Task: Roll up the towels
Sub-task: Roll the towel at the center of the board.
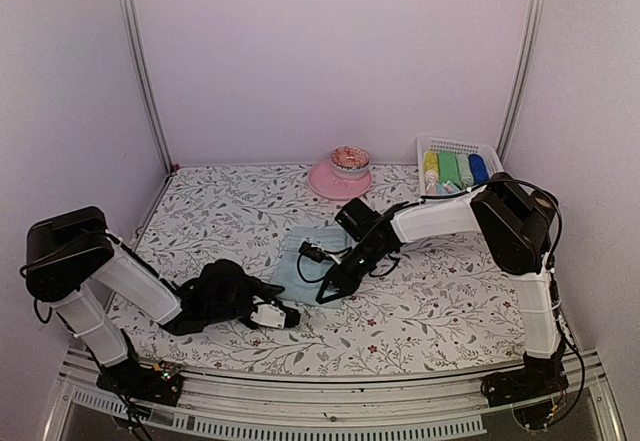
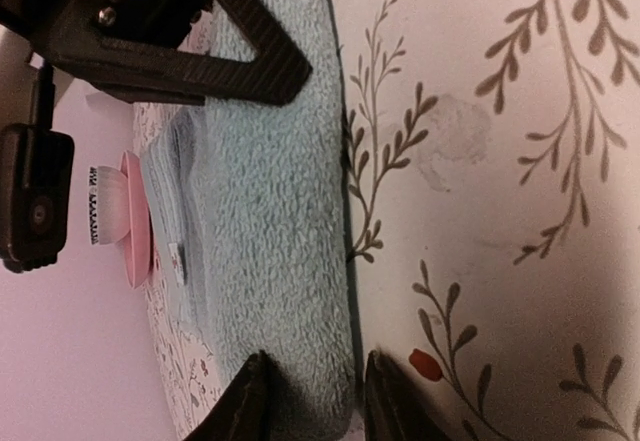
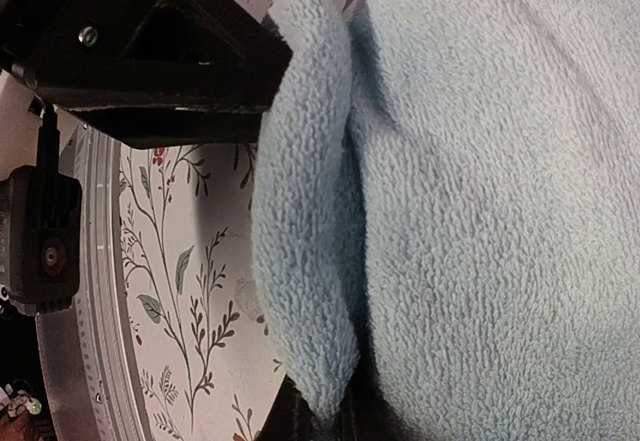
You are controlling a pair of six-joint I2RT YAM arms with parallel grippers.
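A pale blue towel [image 1: 303, 258] lies on the flowered table between my two grippers. Its near edge is folded over into a thick lip [image 2: 290, 211]. My left gripper [image 1: 290, 315] is at the left end of that lip. In the left wrist view its jaws [image 2: 315, 406] close round the fold, one finger on the towel and one against its outer edge. My right gripper [image 1: 326, 294] is at the other end. In the right wrist view it [image 3: 335, 423] pinches the folded edge [image 3: 305, 241], lifted slightly off the flat part of the towel [image 3: 500, 211].
A pink plate [image 1: 322, 179] with a small cup on it stands at the back centre. A white basket [image 1: 487, 151] at the back right holds rolled towels in yellow, green and blue. The table's metal front rail [image 1: 330, 386] runs below both arm bases.
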